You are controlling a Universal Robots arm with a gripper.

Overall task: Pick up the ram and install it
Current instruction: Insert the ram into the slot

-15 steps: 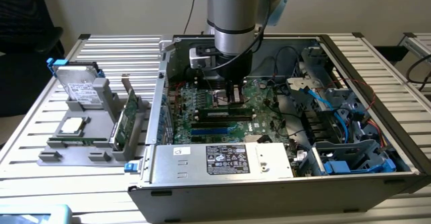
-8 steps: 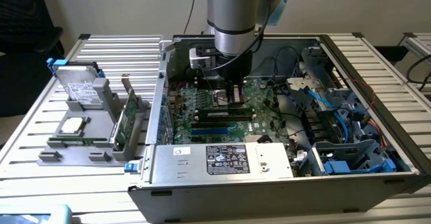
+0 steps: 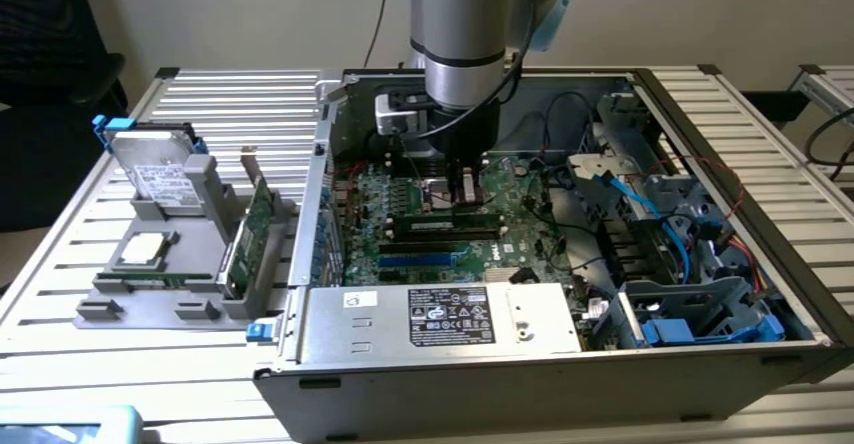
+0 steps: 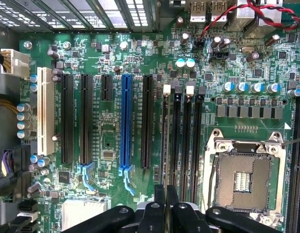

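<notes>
Two fingers (image 4: 158,208) sit almost pressed together, pinching the ram (image 3: 447,225) by its top edge. It stands on edge just over the motherboard (image 3: 387,226), long axis running from the exterior view's left to its right, parallel to the blue slot (image 3: 424,254) nearer you. The gripper (image 3: 454,196) covers its middle, you cannot tell whether its lower edge touches a slot, and cables (image 3: 541,159) lie near while the case's far wall (image 3: 561,74) stands well apart.

A robotics lab or assembly test bench is indicated. An opened computer case (image 3: 534,396) is laid on a slatted aluminium table (image 3: 227,99), its motherboard (image 4: 116,145) exposed directly below the gripper (image 4: 166,188). Spare components are racked in a grey fixture (image 3: 147,306) well apart from the gripper, outside the case.
</notes>
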